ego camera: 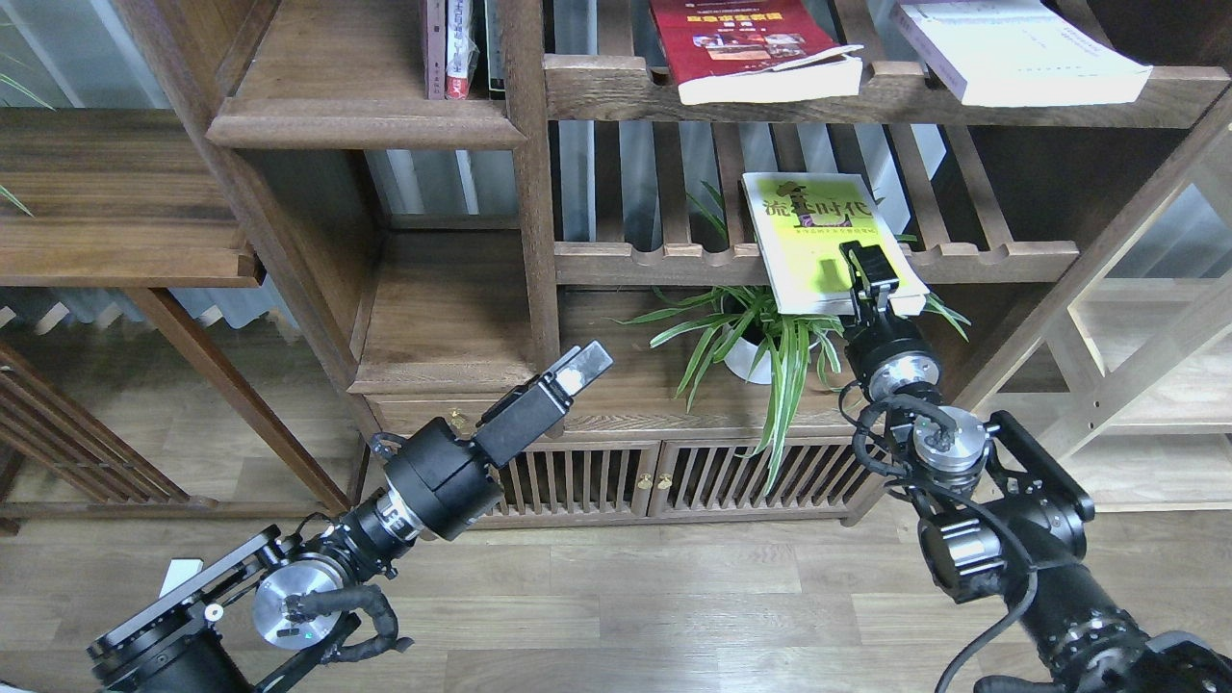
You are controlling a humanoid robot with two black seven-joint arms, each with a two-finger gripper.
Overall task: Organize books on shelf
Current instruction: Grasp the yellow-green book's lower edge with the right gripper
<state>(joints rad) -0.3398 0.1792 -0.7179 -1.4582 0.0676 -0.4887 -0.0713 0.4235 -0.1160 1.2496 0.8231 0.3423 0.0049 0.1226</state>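
The yellow-green book [813, 236] lies flat on the lower slatted rack, its near edge overhanging the front rail. My right gripper [871, 277] is at that near right edge with one finger over the cover; the other finger is hidden. The red book [746, 43] and the thick white book [1015, 48] lie flat on the upper slatted rack. The solid dark-brown shelf [361, 125] with the moulded edge is at the upper left, with several upright books [460, 48] on it. My left gripper [582, 366] hangs free in front of the lower compartment, touching nothing.
A spider plant in a white pot [756, 351] stands right under the yellow-green book, beside my right wrist. A low cabinet with slatted doors [654, 476] is below. A pale wood shelving unit [1145, 385] is at the right. A vertical post [534, 192] divides the bookcase.
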